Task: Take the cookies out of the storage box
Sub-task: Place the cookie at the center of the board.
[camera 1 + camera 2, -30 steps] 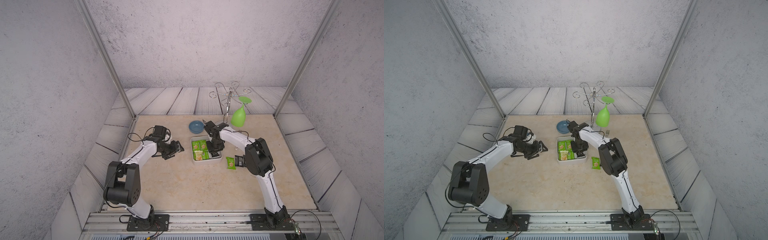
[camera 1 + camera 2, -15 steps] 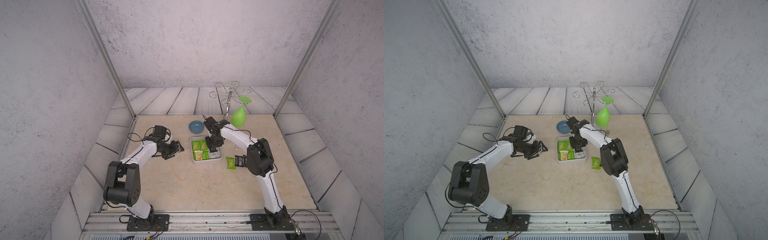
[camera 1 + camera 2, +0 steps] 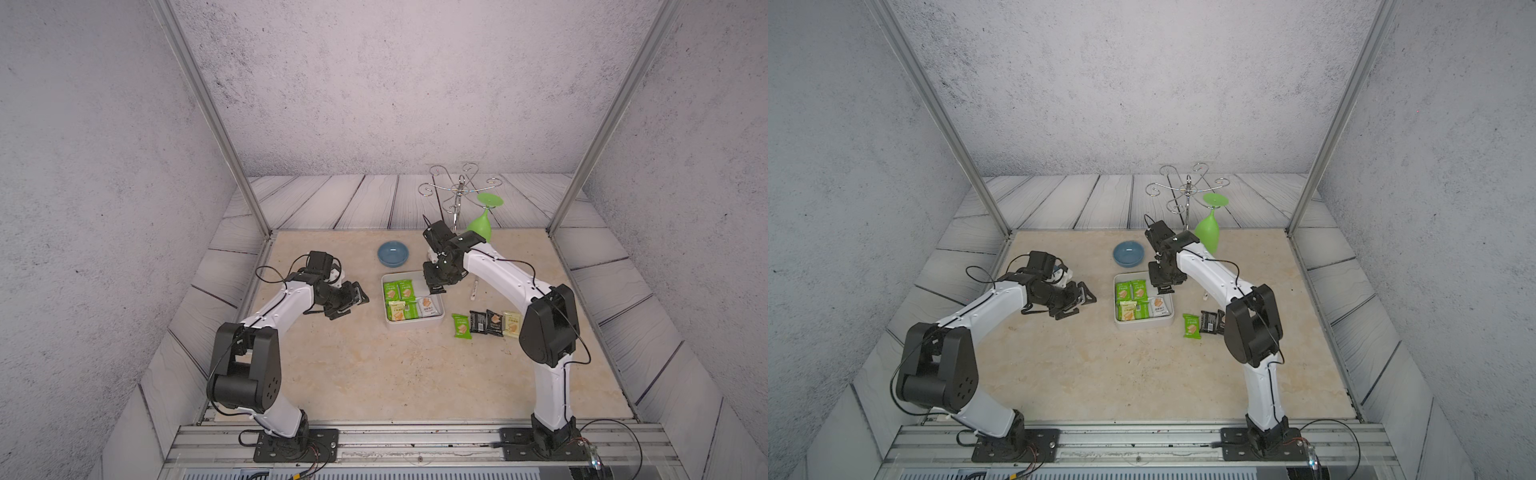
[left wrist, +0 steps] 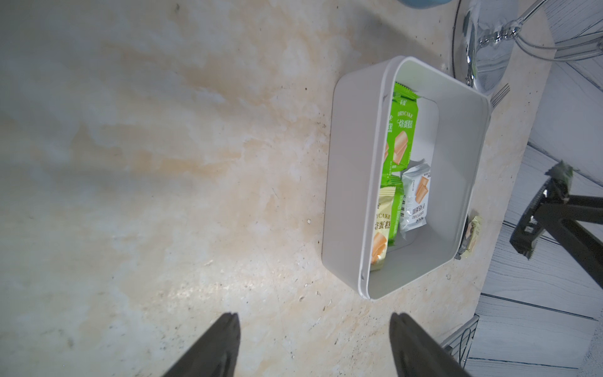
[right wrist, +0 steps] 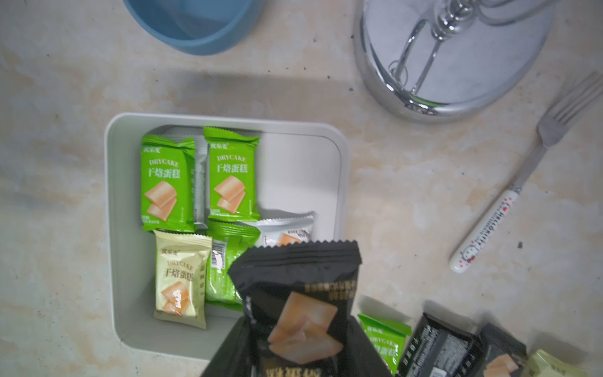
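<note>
Since a second ago the right end effector (image 3: 435, 286) has risen over the storage box (image 5: 111, 202), clamped on a black cookie packet (image 5: 295, 293). The left end effector (image 4: 313, 326) is spread wide and empty. Other cookies (image 5: 164, 182) lie in the box, four packets (image 3: 485, 323) on the surface (image 3: 374, 365). The packets look light, with crinkly, slippery film, so pinch the crimped edge.

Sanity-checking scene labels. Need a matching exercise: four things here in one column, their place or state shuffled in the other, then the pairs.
1. black foil cookie packet
2. small round blue bowl
3. white-handled metal fork
4. green plastic goblet

a. hanging upside down from the chrome wire rack
b. lying flat on the table, right of the box
c. held by the right gripper over the shallow white plastic storage box
d. standing on the table beyond the box

Pairs: 1-c, 2-d, 3-b, 4-a
</note>
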You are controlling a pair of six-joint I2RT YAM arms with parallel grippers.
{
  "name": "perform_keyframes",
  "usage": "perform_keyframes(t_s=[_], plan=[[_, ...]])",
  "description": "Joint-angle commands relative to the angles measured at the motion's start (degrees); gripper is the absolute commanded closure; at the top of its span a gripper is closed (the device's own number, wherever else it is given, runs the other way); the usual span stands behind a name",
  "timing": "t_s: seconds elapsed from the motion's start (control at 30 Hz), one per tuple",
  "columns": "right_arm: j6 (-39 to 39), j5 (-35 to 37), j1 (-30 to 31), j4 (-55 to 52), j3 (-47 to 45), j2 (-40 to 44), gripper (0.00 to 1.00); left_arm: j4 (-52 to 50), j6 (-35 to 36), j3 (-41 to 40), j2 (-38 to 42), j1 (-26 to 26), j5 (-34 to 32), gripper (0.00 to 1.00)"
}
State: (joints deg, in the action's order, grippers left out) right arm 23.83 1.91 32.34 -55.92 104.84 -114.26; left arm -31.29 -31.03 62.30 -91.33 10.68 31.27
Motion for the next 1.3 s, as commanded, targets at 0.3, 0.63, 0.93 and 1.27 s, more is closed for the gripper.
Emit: perform_keyframes(t_s=[0.3,0.63,0.93,1.27], plan=[[1.17,0.38,-10.91,5.22,-26.17,17.17,0.58,-3.62,-0.02,3.88,0.59,4.86,-1.47,0.22],[0.36,5.15,-24.73,7.98,-38.59,20.68,0.58,-5.63,0.6,7.34,-1.68,6.71,-1.63,0.22],[0.17,7.64,-34.77,10.75,-41.5,17.97,0.58,-6.05,0.97,8.89,-2.85,6.9,-1.49,0.22],[-0.61,7.37,-37.98,13.98,-41.91,13.57,0.57,-6.2,1.33,8.63,-2.62,6.92,-2.24,0.22]])
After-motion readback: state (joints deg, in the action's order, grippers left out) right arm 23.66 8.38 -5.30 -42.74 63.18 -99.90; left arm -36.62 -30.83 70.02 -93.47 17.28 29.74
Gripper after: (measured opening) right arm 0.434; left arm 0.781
